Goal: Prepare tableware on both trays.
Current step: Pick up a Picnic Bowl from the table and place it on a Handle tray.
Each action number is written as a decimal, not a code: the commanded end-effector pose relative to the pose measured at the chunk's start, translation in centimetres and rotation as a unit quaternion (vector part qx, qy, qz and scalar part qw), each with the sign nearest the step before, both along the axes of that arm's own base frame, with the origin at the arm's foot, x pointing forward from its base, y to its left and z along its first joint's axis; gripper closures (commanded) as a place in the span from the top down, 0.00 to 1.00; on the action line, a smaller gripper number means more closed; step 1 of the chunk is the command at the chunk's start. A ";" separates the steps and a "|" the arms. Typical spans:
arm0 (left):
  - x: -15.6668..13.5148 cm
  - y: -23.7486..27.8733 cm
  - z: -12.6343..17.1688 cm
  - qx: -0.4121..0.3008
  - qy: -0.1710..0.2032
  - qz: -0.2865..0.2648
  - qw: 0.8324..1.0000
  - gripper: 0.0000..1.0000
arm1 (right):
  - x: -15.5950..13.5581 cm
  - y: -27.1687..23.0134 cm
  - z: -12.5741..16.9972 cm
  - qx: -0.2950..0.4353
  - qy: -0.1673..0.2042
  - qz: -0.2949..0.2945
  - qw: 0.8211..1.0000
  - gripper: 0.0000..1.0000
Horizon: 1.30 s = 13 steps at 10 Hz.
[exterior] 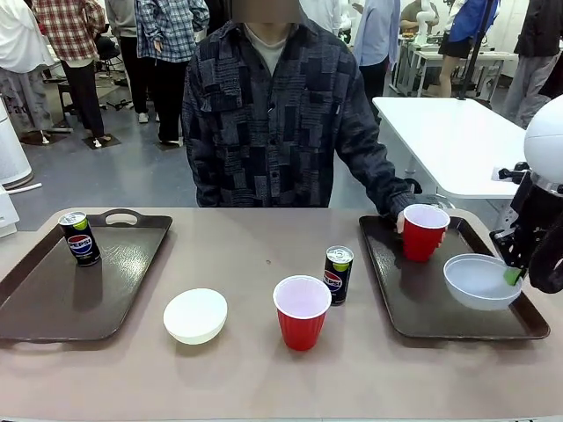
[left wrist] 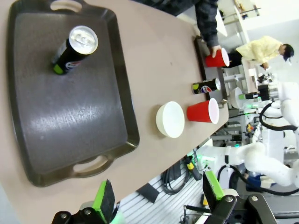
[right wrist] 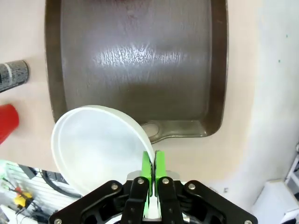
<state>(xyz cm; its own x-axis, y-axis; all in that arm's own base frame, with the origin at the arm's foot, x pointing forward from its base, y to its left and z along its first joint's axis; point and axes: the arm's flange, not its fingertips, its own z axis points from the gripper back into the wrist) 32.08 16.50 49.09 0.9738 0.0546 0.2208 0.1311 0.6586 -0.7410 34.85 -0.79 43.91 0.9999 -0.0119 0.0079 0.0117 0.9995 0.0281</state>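
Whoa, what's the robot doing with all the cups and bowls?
It's setting two trays with a person. The right end effector is shut on the pale bowl's rim over the right tray's near end, while the person's hand holds a red cup at its far end. The left tray has one Pepsi can. A white bowl, second red cup and second can wait on the table between. The left end effector is open and empty.

2 trays (exterior: 53,299) (exterior: 422,303), 2 Pepsi cans (exterior: 80,238) (exterior: 338,274), 2 red cups (exterior: 302,312) (exterior: 424,232), 2 bowls (exterior: 195,315) (exterior: 481,281).
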 end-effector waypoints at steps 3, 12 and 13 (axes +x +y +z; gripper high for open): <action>-0.1 0.0 0.0 -0.006 -0.005 -0.001 1.000 1.00 | 4.9 -0.4 -2.5 0.028 0.018 -0.011 0.999 0.04; -0.1 0.0 0.0 -0.006 -0.005 -0.001 1.000 1.00 | 12.4 -0.4 -8.9 0.065 0.029 -0.011 0.997 0.08; -0.1 0.0 0.0 -0.006 -0.005 -0.001 1.000 1.00 | 12.3 -0.3 -8.7 0.061 0.028 -0.010 0.998 0.62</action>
